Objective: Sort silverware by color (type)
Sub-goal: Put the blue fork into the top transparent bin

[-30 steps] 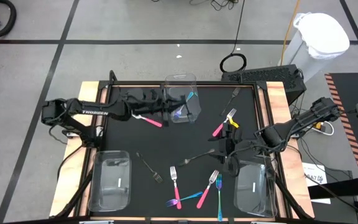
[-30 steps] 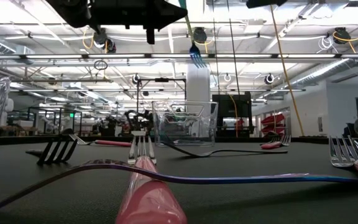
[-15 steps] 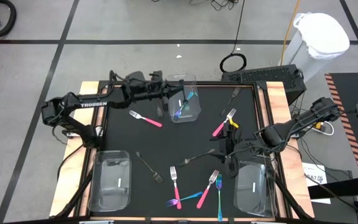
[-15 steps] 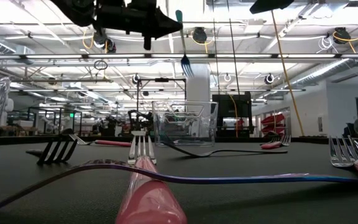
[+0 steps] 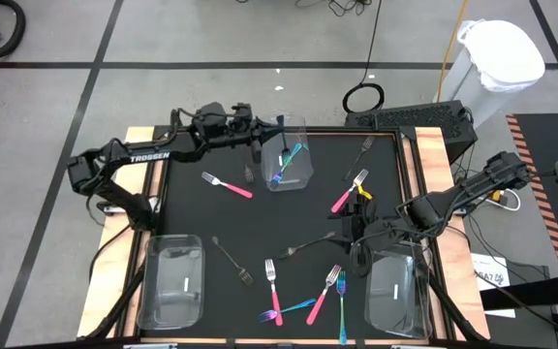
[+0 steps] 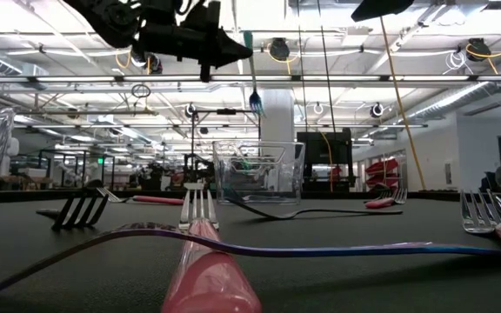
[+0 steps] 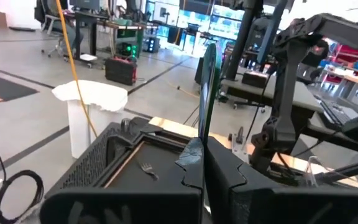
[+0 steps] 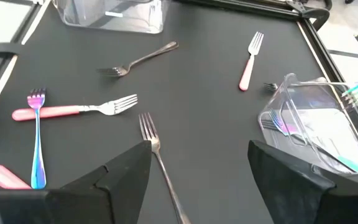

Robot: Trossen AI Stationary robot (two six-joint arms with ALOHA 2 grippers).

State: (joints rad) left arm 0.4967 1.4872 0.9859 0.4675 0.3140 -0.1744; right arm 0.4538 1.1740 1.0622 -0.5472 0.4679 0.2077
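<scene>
Teal in its handle, a fork point(image 6: 254, 65) is being held upright by the left gripper point(image 5: 257, 136), whose fingers are clamped together on the handle while the tines are hanging down above the clear bin point(image 5: 286, 155) at the far edge of the black mat point(image 5: 260, 218). Inside that bin a single teal and iridescent fork is being kept. In the left wrist view the dark-green handle point(image 7: 207, 93) is being shown rising from between the closed fingers.

Near the mat's right edge the right gripper point(image 5: 355, 236) is being held low with its fingers spread wide apart and nothing between them; a dark fork point(image 8: 157, 149) is lying just in front of it.

Across the mat the rest of the silverware is lying loose: a pink-handled fork point(image 5: 227, 185) beside the far bin, another pink fork point(image 5: 348, 191) towards the far right corner with a dark fork point(image 5: 364, 147) beyond it, a dark fork point(image 5: 231, 260) near the middle, and a cluster of pink, teal and iridescent forks point(image 5: 308, 296) at the near edge. Two further clear bins are being kept at the near left corner point(image 5: 172, 281) and the near right corner point(image 5: 395, 291).
</scene>
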